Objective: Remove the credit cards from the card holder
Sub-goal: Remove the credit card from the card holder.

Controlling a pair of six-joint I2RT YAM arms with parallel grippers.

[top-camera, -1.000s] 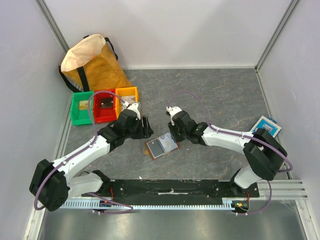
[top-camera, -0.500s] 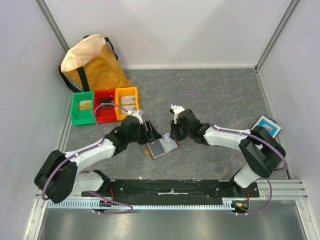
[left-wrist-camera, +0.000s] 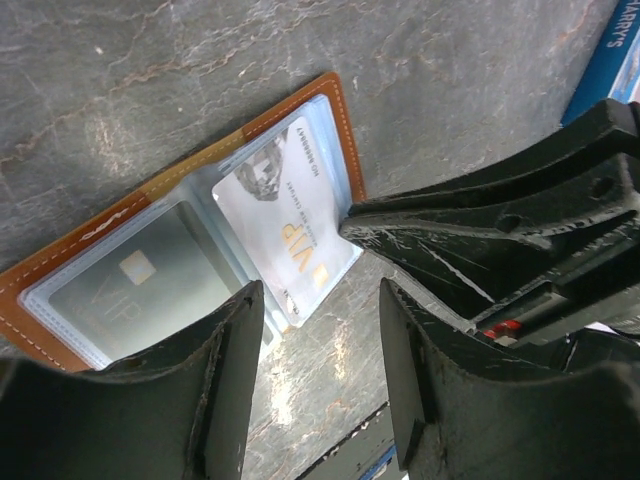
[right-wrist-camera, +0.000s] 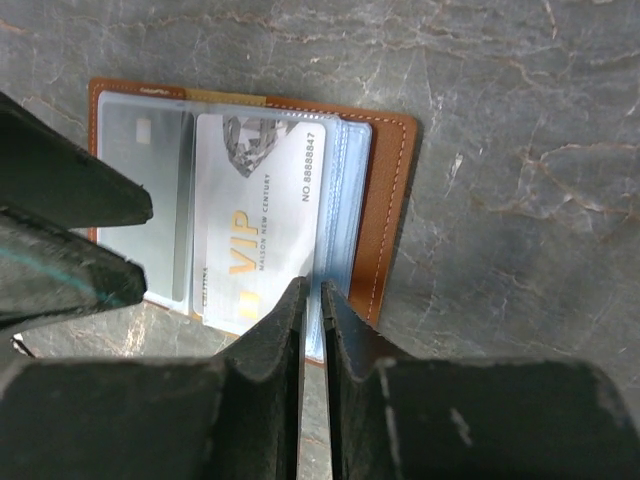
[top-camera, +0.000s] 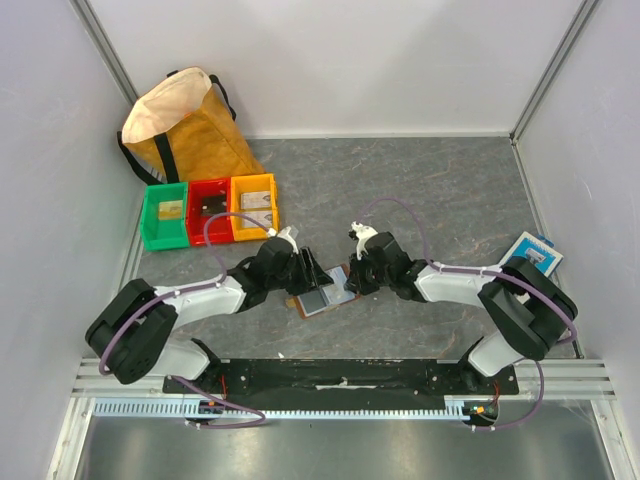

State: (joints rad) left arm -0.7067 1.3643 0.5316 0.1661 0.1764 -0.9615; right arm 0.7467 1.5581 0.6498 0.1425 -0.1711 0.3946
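Observation:
The brown card holder lies open on the grey table between my two grippers. Its clear sleeves hold a white VIP credit card in the right pane and a grey card in the left pane. My right gripper points down at the white card's lower right edge. Its jaws are down to a thin slit, and I cannot see whether they pinch the card or the sleeve. My left gripper is open just over the holder's edge, with part of the holder showing between its fingers.
Green, red and orange bins stand at the back left in front of a tan bag. A blue-and-white packet lies by the right wall. The two grippers stand close together over the holder.
My left gripper has swung from near the bins over to the holder's left side. My right gripper has come down onto the holder's right pane, and its jaws have narrowed.

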